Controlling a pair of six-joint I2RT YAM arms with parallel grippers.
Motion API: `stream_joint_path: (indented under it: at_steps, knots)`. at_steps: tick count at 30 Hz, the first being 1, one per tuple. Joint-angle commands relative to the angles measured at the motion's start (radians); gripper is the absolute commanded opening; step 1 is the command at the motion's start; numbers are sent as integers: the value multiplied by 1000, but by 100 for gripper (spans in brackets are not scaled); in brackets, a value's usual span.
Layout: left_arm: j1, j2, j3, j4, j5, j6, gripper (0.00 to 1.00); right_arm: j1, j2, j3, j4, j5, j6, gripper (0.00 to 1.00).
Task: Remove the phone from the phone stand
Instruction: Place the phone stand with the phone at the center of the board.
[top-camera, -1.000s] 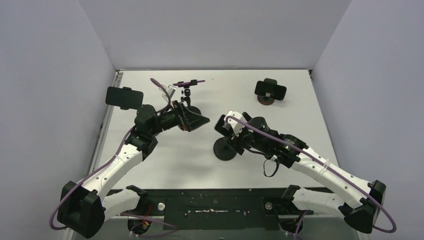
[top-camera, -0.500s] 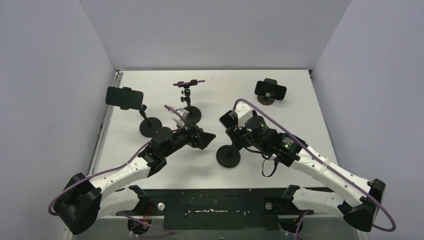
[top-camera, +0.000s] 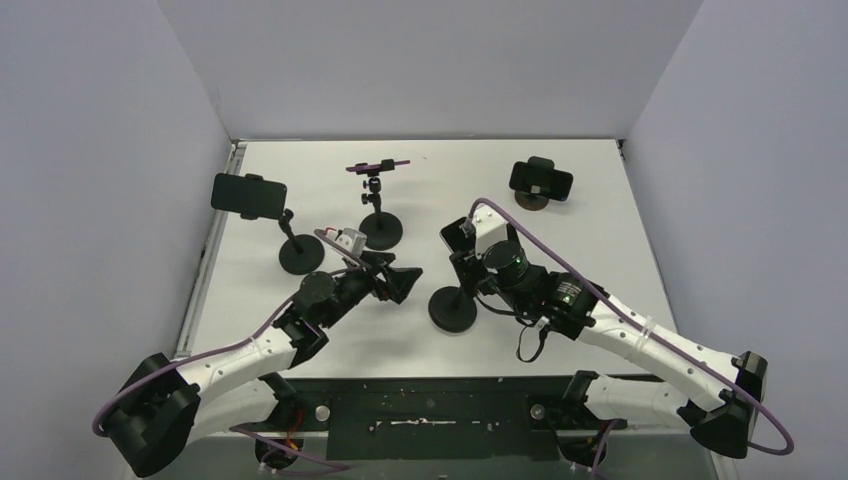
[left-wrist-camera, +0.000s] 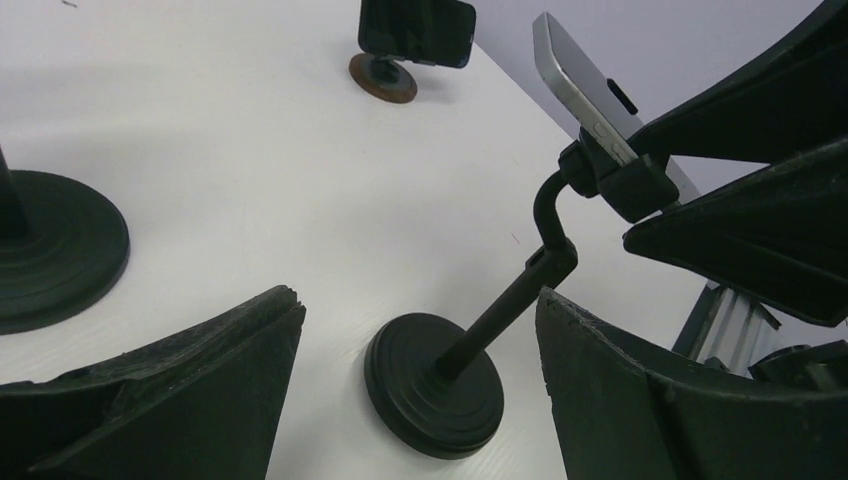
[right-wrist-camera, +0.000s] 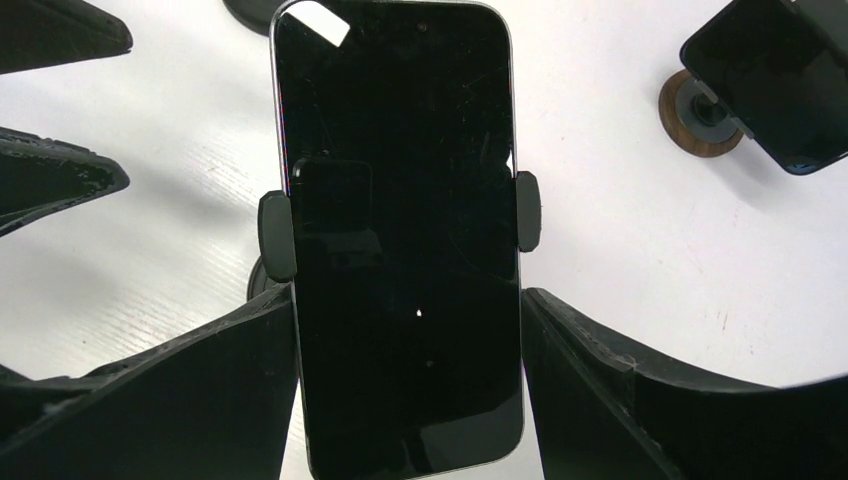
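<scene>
While the phone (right-wrist-camera: 400, 200) stays clamped in the cradle at the top of the phone stand (left-wrist-camera: 438, 385), the right gripper (right-wrist-camera: 408, 300) is closed on it. One black finger (right-wrist-camera: 200, 400) lies against each long edge, just below the cradle's side clamps (right-wrist-camera: 277, 235). The dark screen faces the right wrist camera and fills the gap between the fingers. Seen from the left wrist, the phone tilts back on the stand's bent stem, and the stand's round base rests flat on the white table (top-camera: 600, 230).

The left gripper (left-wrist-camera: 415, 310) is held well above the table, just left of that base, with its jaws spread wide and nothing in them. The base lies ahead of the two fingers and touches neither.

Three other stands are on the table:
- Beyond the phone stand to the left, a second stand (top-camera: 298, 258) carries a dark handset (top-camera: 248, 195) turned sideways.
- Straight beyond it, a third stand (top-camera: 382, 230) holds a handset lying flat — only its purple edge shows.
- Beyond the phone stand to the right, well apart, a short stand (top-camera: 540, 182) on a brown base grips another dark handset.
</scene>
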Motion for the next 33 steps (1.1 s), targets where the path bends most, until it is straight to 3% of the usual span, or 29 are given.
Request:
stream_joint_path:
  at_steps: [1,11,15,23,26,33]
  knots:
    - [-4,-63,57,8,-63,84,84,78,-8,31,223,211,40,36]
    - [-4,-178,79,-138,-141,205,84,148,110,109,271,399,38,36]
    - [-6,-156,0,-46,-137,204,85,148,127,92,289,397,53,36]
    - [-65,62,-53,224,-85,209,82,157,103,35,293,357,109,36]
    - [-96,202,-42,308,-101,200,75,166,100,26,284,348,123,36]
    - [-157,416,8,385,-163,211,46,186,98,23,264,352,132,36]
